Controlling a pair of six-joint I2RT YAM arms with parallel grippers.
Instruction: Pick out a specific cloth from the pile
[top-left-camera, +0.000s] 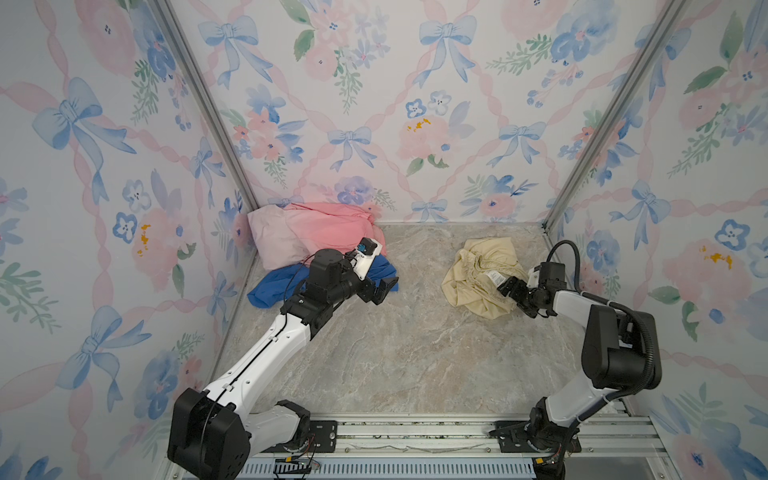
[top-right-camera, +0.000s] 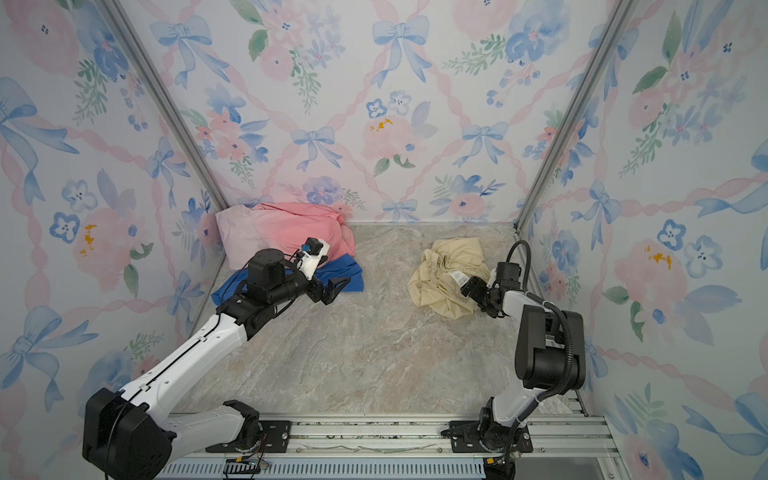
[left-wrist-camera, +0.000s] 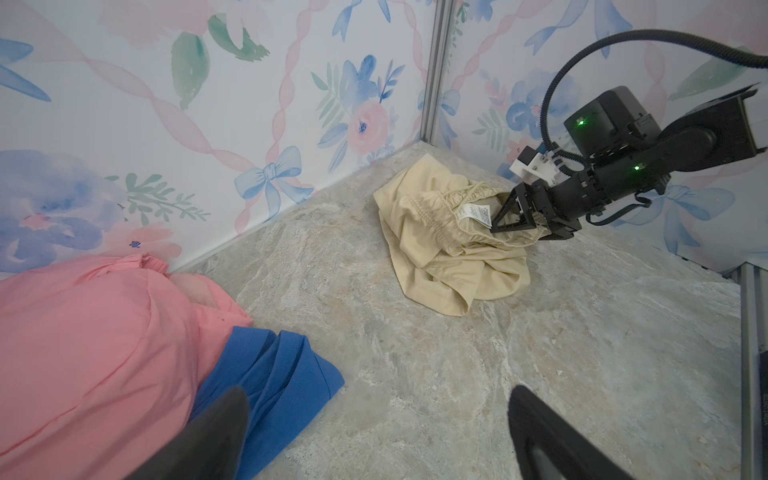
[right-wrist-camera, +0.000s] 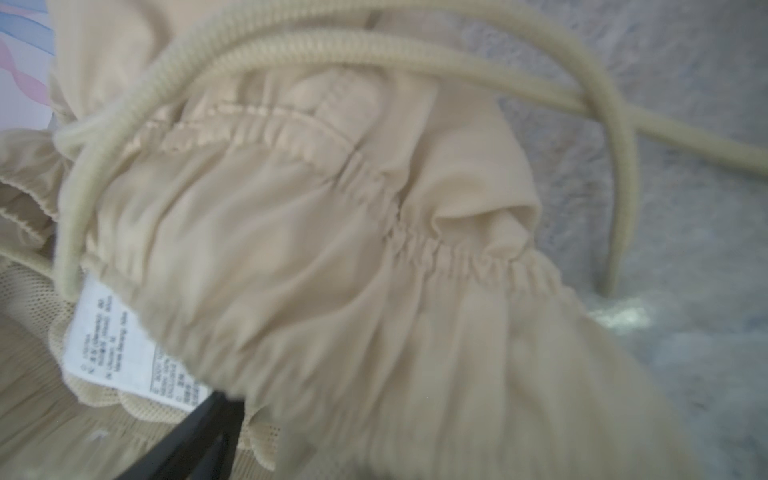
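Cream cloth (left-wrist-camera: 436, 249) lies against the right fingers (left-wrist-camera: 513, 227), which stand apart; left fingers (left-wrist-camera: 540, 436), also apart, hover beside the pile (top-left-camera: 316, 232).

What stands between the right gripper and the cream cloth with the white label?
Nothing visible does. The right gripper, jaws open, is right at the cream cloth, beside its white label. The pile of pink and blue cloths lies apart from it, in the far left corner in both top views.
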